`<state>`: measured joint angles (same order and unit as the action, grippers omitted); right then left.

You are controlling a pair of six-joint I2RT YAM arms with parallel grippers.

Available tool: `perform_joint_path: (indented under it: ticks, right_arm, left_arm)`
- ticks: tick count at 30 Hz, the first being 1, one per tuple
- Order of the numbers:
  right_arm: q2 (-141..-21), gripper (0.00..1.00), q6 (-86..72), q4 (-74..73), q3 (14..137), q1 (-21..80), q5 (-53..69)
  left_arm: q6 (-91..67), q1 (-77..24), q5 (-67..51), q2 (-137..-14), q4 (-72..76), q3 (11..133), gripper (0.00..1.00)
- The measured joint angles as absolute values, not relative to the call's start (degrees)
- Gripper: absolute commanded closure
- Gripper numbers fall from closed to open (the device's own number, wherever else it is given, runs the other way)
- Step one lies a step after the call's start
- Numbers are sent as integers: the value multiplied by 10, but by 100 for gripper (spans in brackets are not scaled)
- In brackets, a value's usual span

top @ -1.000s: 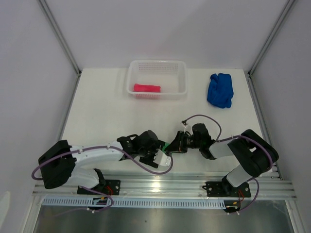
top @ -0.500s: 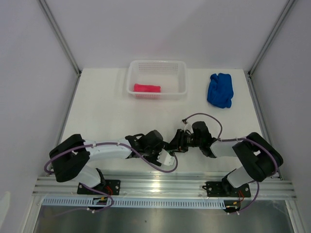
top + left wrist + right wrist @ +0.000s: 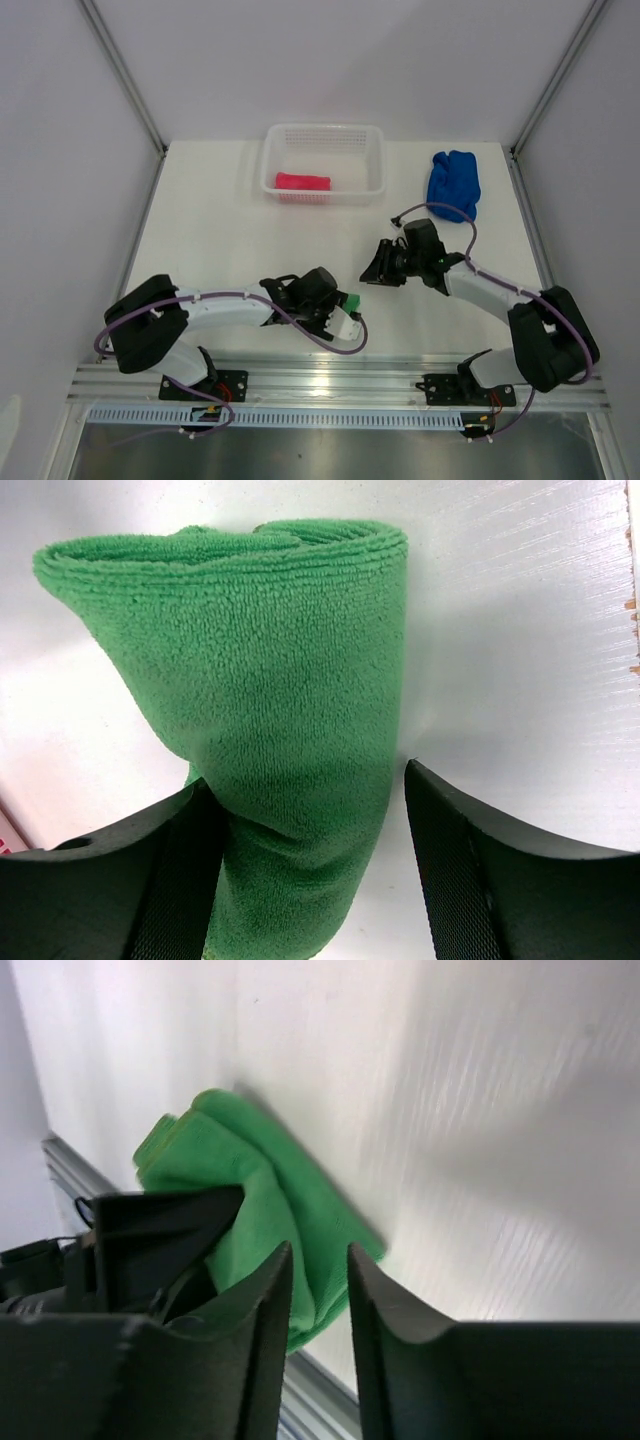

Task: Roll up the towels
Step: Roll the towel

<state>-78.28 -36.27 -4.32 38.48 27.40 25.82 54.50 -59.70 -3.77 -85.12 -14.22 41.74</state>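
At the near edge of the white tabletop (image 3: 220, 220), the left gripper (image 3: 305, 780) reaches in from the left with its jaws wide, straddling a rolled green towel (image 3: 270, 660). The left finger presses against the roll and the right fingertip sits at its edge; a firm squeeze cannot be told. The roll lies flat, its long axis running straight out from the jaws, roughly left to right, with the free end pointing right. Just beyond and to the right, the right gripper (image 3: 318, 1248) hovers apart from the towel, its jaws narrowly parted and holding nothing. At the far side, a rolled pink towel (image 3: 302, 182) lies lengthwise left to right inside a white mesh basket (image 3: 325, 130). Right of the basket, a blue towel (image 3: 453, 185) sits crumpled.
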Motion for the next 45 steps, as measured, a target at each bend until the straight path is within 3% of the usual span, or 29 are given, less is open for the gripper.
perform_joint_path:
  ticks: [8,20,29,31,45]
  right_arm:
    - [-901,80,-300,-54,484,308,255]
    - [-902,100,-298,55,401,324,372]
    - [-949,100,-303,92,390,330,394]
    - [-965,100,-305,96,390,330,395]
    - [-1003,100,-304,88,414,332,406]
  left_arm:
    - [542,-595,-43,-860,-171,440,28]
    - [527,-564,-87,-877,-206,473,28]
    - [512,-545,-119,-885,-220,487,25]
    - [510,-542,-124,-889,-221,491,18]
    - [541,-538,-131,-885,-229,486,17]
